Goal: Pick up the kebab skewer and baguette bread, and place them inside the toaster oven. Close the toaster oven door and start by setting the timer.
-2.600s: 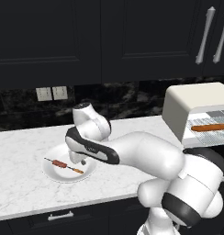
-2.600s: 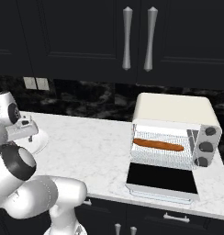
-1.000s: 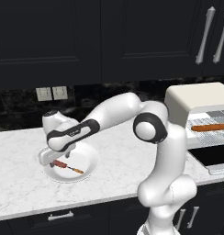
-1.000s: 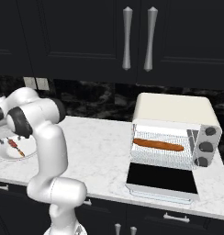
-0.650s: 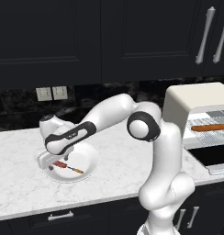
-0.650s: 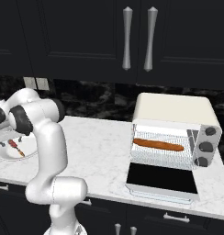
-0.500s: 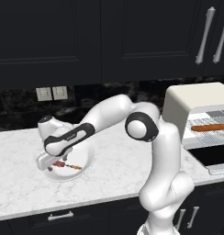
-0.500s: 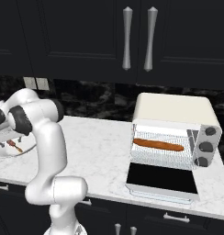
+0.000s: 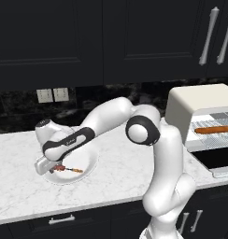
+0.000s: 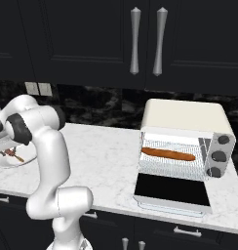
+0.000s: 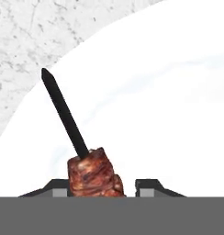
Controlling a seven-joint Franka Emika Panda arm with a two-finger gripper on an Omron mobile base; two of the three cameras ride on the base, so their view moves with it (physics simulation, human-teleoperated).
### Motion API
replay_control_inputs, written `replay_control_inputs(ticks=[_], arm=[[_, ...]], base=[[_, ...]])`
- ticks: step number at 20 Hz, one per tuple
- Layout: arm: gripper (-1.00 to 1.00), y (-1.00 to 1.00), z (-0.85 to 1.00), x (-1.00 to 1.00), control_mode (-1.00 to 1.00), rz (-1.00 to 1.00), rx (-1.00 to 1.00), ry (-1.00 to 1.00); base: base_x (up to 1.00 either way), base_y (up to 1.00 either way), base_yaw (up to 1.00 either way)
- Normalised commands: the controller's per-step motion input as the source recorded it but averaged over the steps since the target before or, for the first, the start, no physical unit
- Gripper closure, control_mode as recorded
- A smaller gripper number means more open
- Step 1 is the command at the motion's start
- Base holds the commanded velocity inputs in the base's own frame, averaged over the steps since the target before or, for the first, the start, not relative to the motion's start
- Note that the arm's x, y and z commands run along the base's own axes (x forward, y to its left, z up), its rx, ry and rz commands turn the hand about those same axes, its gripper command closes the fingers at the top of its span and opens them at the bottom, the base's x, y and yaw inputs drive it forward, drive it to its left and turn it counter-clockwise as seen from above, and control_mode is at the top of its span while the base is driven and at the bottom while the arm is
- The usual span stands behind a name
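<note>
Peeking up at the bottom of the hand view, just two small dark tips of the gripper (image 11: 104, 186), one on each side of a meat chunk. Hard to tell whether pinching the chunk or only sitting close beside it: very near on one side, a small gap on the other. Cut off at the bottom edge, the rest of the kebab skewer (image 11: 93, 174). Pointing away from the gripper, a thin black stick with a sharp end, lying on a white plate (image 11: 178, 105). Past the plate rim, speckled white tabletop (image 11: 22, 36).

Seen from the left base view, gripper (image 9: 56, 168) low over the plate (image 9: 88, 158), tips too small to make out. Poking out to one side of the gripper, little reddish-brown chunks and an orange end of the kebab skewer (image 9: 71, 170). Tiny and close to the picture's edge in the right base view, kebab skewer (image 10: 14, 156) and plate (image 10: 6, 162).

Far from the gripper, across the tabletop (image 9: 116, 175), a cream-white toaster oven (image 9: 200, 100) with its dark glass toaster oven door (image 10: 172, 189) folded down flat. Lying on the wire rack inside, a long orange-brown baguette bread (image 10: 168, 155).
</note>
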Motion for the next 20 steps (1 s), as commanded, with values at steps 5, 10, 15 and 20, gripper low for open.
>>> replay_control_inputs(ticks=[5,10,15,20], arm=[[1.0,-0.11,-0.08,0.0,-1.0,0.08,0.0,0.0],[1.0,-0.2,0.0,0.0,-1.0,0.06,0.01,-0.01],[1.0,-0.68,0.21,-0.19,-1.0,0.04,0.0,-0.07],[1.0,-0.87,0.48,-0.13,-1.0,0.04,0.05,-0.05]], base=[[0.0,0.0,0.0],[0.0,0.0,0.0],[0.0,0.0,0.0],[0.0,0.0,0.0]])
